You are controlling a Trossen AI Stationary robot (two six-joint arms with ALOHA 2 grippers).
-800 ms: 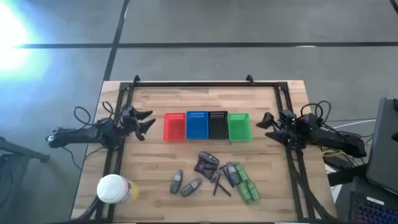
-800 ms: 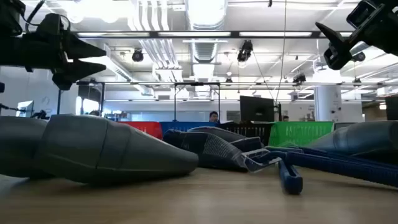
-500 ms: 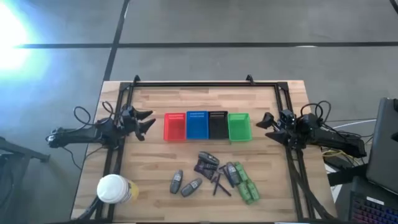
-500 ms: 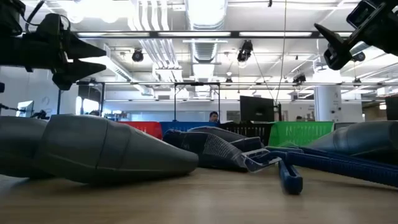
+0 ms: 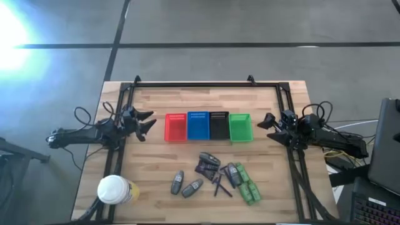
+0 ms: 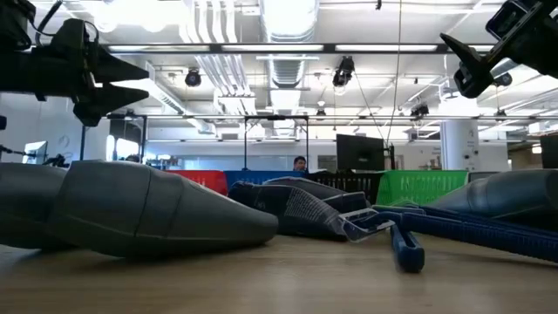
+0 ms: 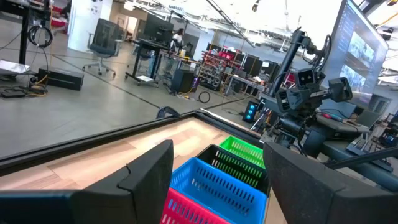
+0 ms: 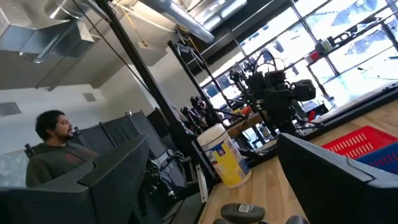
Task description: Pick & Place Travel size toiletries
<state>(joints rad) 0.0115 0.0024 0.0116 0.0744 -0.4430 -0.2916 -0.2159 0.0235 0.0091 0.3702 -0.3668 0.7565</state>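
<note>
The travel size toiletries lie in a loose heap on the table's near middle: grey oval tubes (image 5: pixel 185 185), dark packets (image 5: pixel 208 164), thin dark blue sticks (image 5: pixel 220 185) and green bottles (image 5: pixel 249 189). In the low view a grey tube (image 6: pixel 148 214) and a blue stick (image 6: pixel 453 231) lie close to the camera. My left gripper (image 5: pixel 149 121) is open and empty at the table's left, beside the red basket. My right gripper (image 5: pixel 265 120) is open and empty at the right, beside the green basket. Both hover above the table.
Red (image 5: pixel 175 127), blue (image 5: pixel 197 125), black (image 5: pixel 219 124) and green (image 5: pixel 240 127) baskets stand in a row at mid-table. A big white-capped yellowish container (image 5: pixel 115 190) stands at the near left corner. A person (image 8: pixel 56 149) sits beyond the table.
</note>
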